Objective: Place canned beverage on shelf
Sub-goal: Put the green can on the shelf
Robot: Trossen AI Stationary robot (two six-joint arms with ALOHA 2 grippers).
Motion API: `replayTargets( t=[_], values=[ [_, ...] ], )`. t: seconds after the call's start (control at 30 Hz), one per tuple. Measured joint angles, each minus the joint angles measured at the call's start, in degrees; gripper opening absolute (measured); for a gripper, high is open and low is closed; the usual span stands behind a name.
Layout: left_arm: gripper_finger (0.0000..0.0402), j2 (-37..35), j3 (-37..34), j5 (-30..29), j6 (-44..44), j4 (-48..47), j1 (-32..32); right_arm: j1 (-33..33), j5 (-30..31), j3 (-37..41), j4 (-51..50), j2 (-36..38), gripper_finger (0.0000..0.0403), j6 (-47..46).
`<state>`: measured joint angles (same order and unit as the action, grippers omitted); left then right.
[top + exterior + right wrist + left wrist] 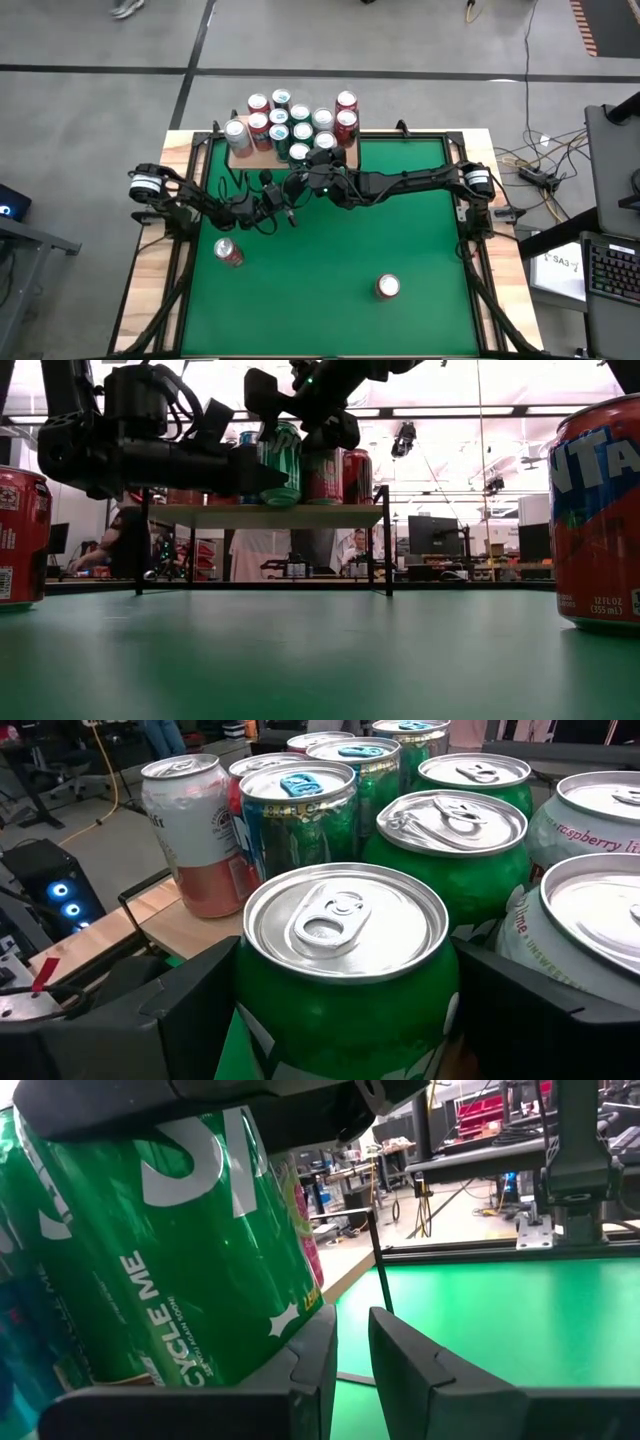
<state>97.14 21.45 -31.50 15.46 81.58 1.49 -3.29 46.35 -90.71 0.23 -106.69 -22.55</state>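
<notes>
One green can (345, 970) stands upright, top upward.

"CYCLE ME" on green can (170, 1250)

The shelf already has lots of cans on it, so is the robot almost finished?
Mostly done: the shelf holds a crowd of cans. In hand: the right gripper has its fingers around a green can at the shelf's front edge; whether it stands on the board yet is unclear. The left gripper waits, shut and empty, beside it. Left: two red cans on the green table.
</notes>
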Motion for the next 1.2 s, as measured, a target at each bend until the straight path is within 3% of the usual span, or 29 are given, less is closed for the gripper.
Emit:
replayTargets(
  t=[0.4,1.2],
  values=[
    [0.0047,-0.09,0.57,-0.58,0.53,-0.01,0.36,-0.25,1.12,0.01,-0.84,0.0,0.0337,0.39],
    [0.0047,-0.04,0.58,-0.95,0.54,-0.55,0.86,-0.09,-0.27,0.1,-0.08,0.0,0.0327,2.44]
  ],
)
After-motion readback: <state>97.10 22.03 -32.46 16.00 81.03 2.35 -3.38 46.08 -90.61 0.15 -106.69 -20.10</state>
